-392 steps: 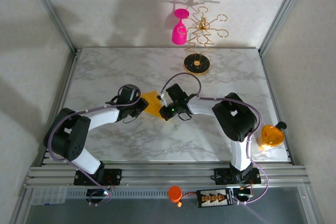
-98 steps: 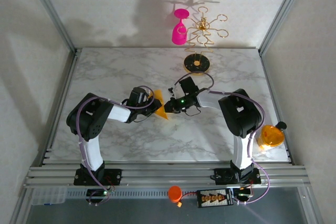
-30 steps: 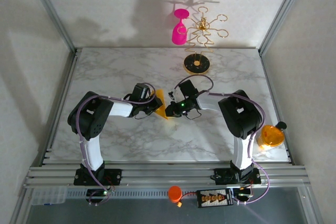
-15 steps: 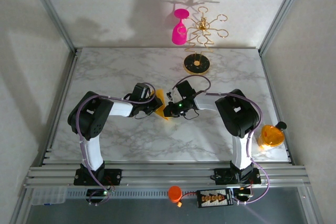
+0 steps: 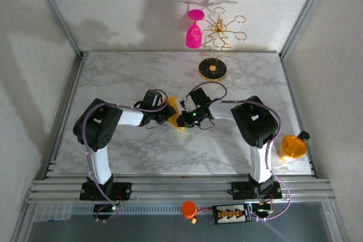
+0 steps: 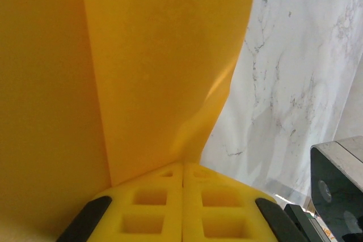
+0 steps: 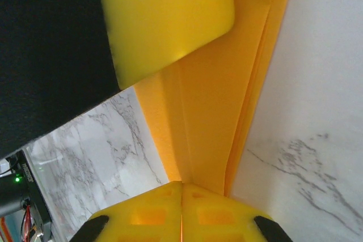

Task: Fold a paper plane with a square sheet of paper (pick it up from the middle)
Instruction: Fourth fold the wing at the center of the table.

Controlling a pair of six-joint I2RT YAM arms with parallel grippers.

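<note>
Nudged right gripper [image 5: 181, 121] leftward since a second ago, toward left gripper [image 5: 168, 116]; both clamped on the square sheet of paper [image 5: 172, 105] — mid-fold — next, probably sharpening the crease.

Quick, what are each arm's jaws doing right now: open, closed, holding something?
Left gripper: shut on the folded orange paper.
Right gripper: shut on the same paper.

From above, the folded paper [image 5: 172, 106] is largely buried between the left tool [image 5: 169, 115] and right tool [image 5: 181, 121], its creases too small to read. In the left wrist view the sheet runs off the top and left edges. How many layers each closed tool pinches is unclear.
</note>
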